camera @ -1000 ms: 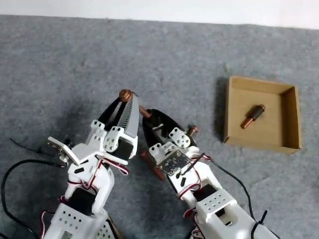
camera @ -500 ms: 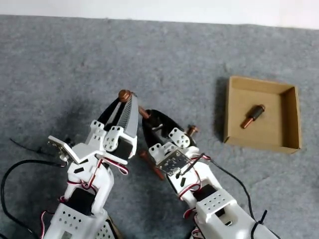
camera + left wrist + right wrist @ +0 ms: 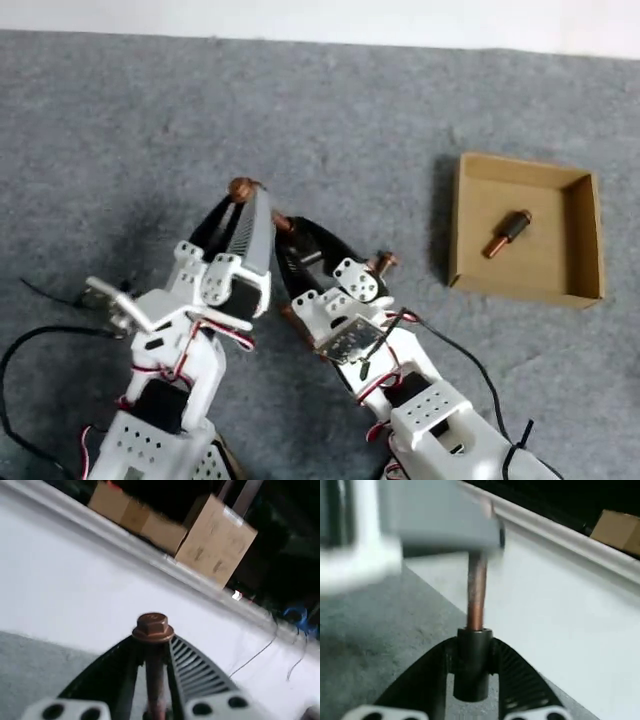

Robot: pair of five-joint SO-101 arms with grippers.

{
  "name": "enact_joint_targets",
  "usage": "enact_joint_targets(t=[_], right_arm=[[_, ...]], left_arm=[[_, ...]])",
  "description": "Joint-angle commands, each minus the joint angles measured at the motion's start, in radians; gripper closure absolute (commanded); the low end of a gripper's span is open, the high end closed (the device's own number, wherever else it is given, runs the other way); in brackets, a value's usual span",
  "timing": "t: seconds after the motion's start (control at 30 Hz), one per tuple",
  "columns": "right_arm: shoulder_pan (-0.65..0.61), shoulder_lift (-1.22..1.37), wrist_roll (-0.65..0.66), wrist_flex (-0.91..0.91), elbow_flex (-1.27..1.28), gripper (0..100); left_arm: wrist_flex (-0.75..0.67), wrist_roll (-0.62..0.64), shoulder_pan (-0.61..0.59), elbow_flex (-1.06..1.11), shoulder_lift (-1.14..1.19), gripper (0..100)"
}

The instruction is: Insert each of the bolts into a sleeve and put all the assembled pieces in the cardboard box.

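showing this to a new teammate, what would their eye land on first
The two grippers meet mid-table: the left gripper is shut on a copper bolt, its head poking past the fingertips, and the right gripper grips a black sleeve with a copper shaft sticking out of it. Off to one side, the cardboard box already holds one assembled piece.

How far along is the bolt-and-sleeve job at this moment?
Done: one assembled piece lies in the cardboard box. In hand: left claw grips a bolt; right claw grips a sleeve with a copper shaft in it. Left: boxing that, plus two loose bolts.
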Motion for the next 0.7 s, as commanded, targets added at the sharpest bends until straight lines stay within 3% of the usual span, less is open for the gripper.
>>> enact_joint_targets(t=[0.0, 0.67], right_arm=[[-0.013, -0.022, 0.006, -0.044, 0.113, 99.5], [0.005, -0.013, 0.008, 0.002, 0.113, 99.5]], left_arm=[[0.026, 0.002, -0.015, 0.015, -0.013, 100], [0.219, -0.002, 0.001, 0.015, -0.022, 100]])
